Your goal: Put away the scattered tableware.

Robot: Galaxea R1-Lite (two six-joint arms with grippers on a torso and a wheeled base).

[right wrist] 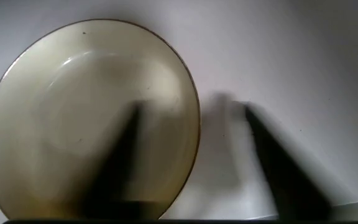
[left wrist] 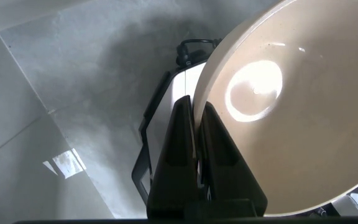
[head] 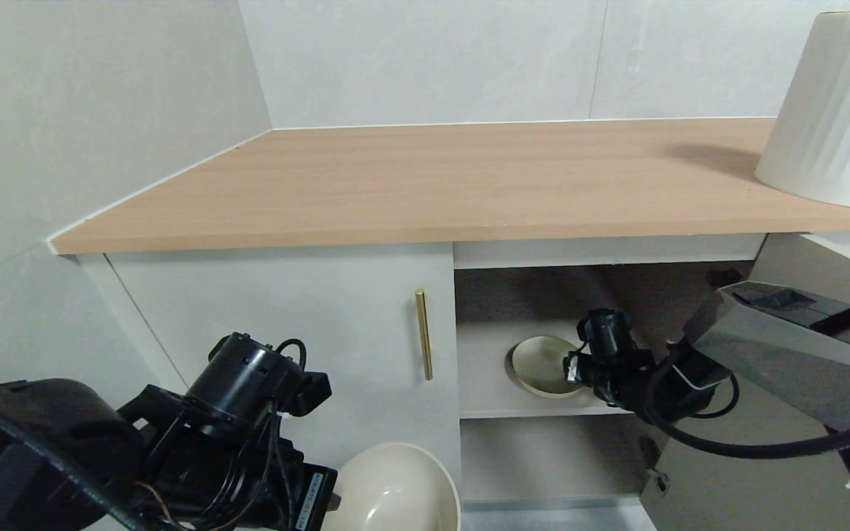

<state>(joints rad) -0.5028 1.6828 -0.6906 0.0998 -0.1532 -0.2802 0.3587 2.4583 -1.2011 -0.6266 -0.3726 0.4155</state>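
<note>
Bowl (head: 395, 490): at 6 o'clock in the head view, low before the closed door (head: 285, 324); the left gripper (left wrist: 194, 109) is clenched on its rim.
Why: probably it waits for a place inside.
Plate (head: 541, 365): at 4 o'clock, flat on the open cabinet's shelf (head: 484, 391).
Right gripper (right wrist: 188, 112): released, fingers spread across the plate's rim.
Pointing: both are round, with no long axis; the bowl's hollow tilts upward, the plate's faces up.

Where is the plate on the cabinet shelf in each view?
Head view: the plate lies on the shelf, just left of the right gripper.
Right wrist view: the plate lies partly behind one finger of that open gripper.
Left wrist view: another dish, the bowl in the left gripper.
Shared landmark: the pale shelf.
</note>
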